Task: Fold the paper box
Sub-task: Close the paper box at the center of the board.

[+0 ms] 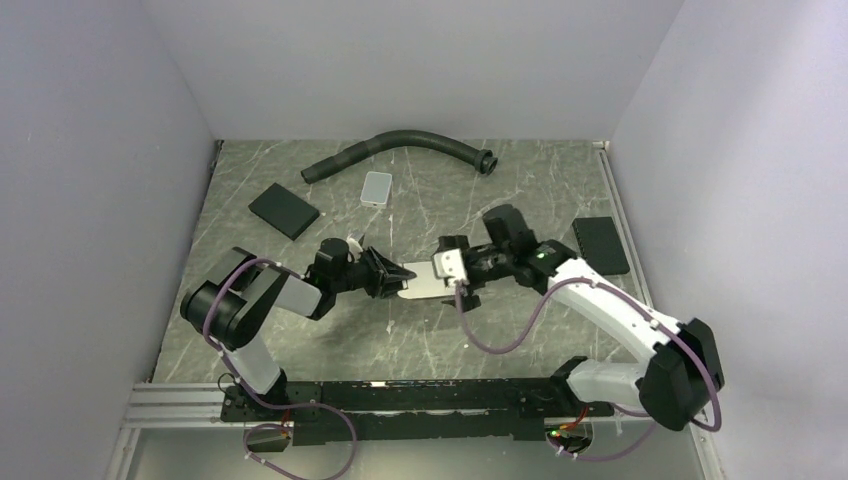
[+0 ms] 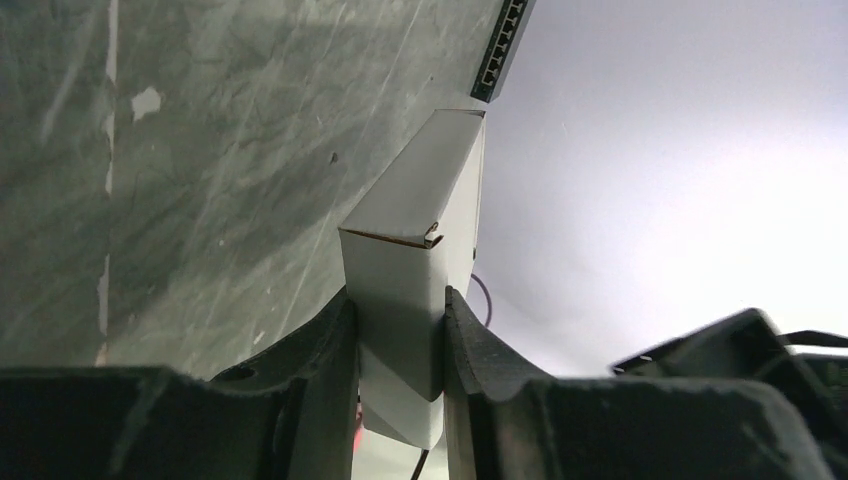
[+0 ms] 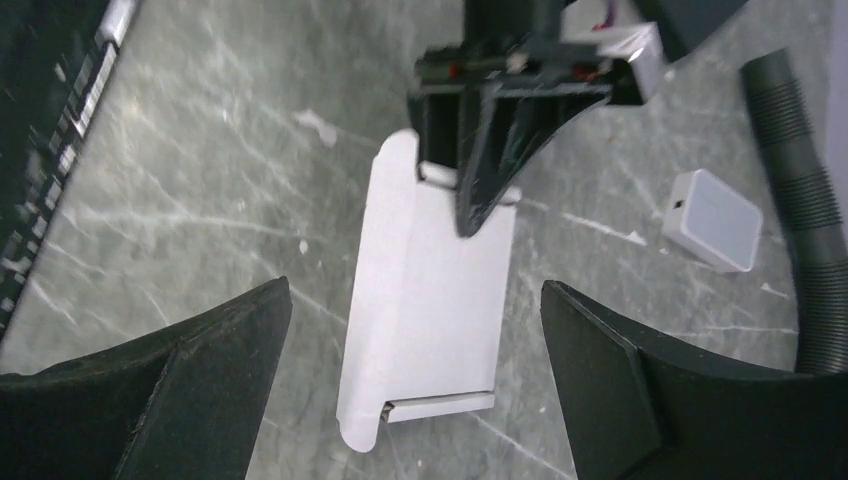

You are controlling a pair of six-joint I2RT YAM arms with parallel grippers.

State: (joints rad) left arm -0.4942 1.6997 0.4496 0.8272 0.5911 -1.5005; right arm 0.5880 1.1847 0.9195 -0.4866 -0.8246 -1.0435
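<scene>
The left hand [image 2: 398,325] is clenched on one end of the paper box [image 2: 415,180], with a finger pressed to each side of it. The right hand [image 3: 415,295] stands released, its fingers spread wide at the lower left and lower right of its wrist view and clear of the carton between them. The box, a slim white carton, sits at the centre of the top view, between the two hands above the grey marbled bench [image 1: 300,340]. Farther out, a light grey tile [image 1: 377,187] lies at upper centre. One black pad [image 1: 284,210] lies left of it and another [image 1: 600,245] at the right. A dark ribbed hose [image 1: 400,145] arches across the top.
</scene>
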